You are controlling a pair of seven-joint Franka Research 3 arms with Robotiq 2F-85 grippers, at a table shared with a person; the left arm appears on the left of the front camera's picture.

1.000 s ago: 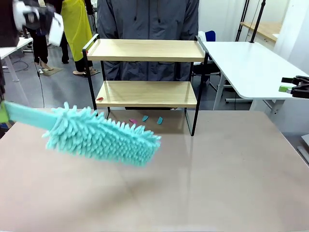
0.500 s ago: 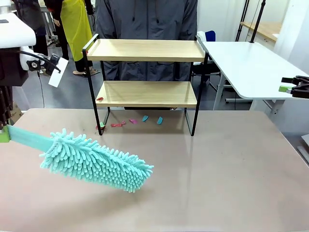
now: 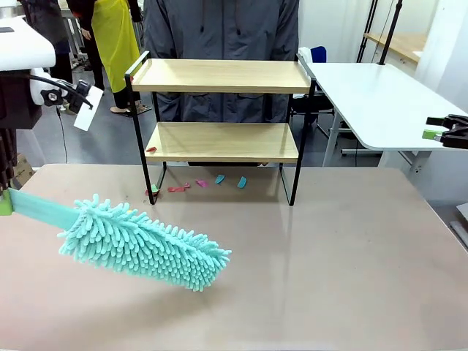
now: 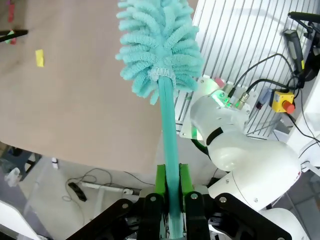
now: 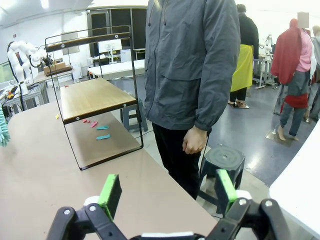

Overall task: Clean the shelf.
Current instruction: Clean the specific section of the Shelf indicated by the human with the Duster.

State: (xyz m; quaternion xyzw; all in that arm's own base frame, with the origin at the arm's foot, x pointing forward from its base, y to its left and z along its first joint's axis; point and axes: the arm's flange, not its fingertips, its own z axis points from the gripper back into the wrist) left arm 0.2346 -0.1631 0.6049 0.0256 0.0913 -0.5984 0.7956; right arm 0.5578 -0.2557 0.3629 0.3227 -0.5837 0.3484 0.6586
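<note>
Wood and thin black metal, two tiers: shelf [image 3: 221, 77] at the far middle of the table [image 3: 351, 256], upright, legs on the tabletop, just in front of a person [image 3: 219, 29] in a grey jacket. Looks light for its bulk and stiff, but probably easy to shove or tip on those thin legs. Smooth boards, so likely to let scraps slide rather than cling. Best steadied, if at all, by a black end rail or an upright; better left unheld and only brushed along the boards. Top board bare as far as seen. Small red scrap [image 3: 151, 149] at the left end of the lower board, more coloured scraps [image 3: 219, 179] on the table between the legs.

Nearer, left of the shelf and well apart from it: teal fluffy duster [image 3: 142, 243], head slanting low over the table, whether touching it hard to tell. Soft, floppy fronds on a flat stiff handle; light, and likely gentle on the boards.

Left gripper [image 4: 170, 175] clamped tight on the end of the handle, green pads flat against both sides, duster head pointing out sideways, across the downward-pointing fingers. Right gripper [image 5: 167, 192] spread wide, holding nothing, touching nothing, off at the right side, looking across at the shelf's end and the person's hanging hand [image 5: 192, 142].
</note>
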